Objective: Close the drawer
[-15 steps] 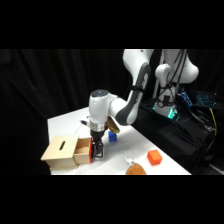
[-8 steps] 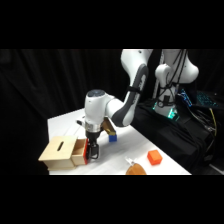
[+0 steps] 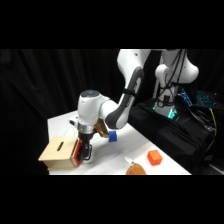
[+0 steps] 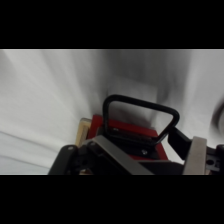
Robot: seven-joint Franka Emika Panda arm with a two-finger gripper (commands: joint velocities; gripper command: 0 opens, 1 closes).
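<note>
The drawer (image 3: 77,151) sits almost flush in the box (image 3: 57,151). Your gripper (image 3: 86,153) hangs right against the drawer's front, beside its handle (image 4: 141,116); its fingers are open. Push toward the box.

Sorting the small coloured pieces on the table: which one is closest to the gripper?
The blue cube, just beside the gripper behind the arm. The orange block and the orange thing at the front edge lie much farther off.
</note>
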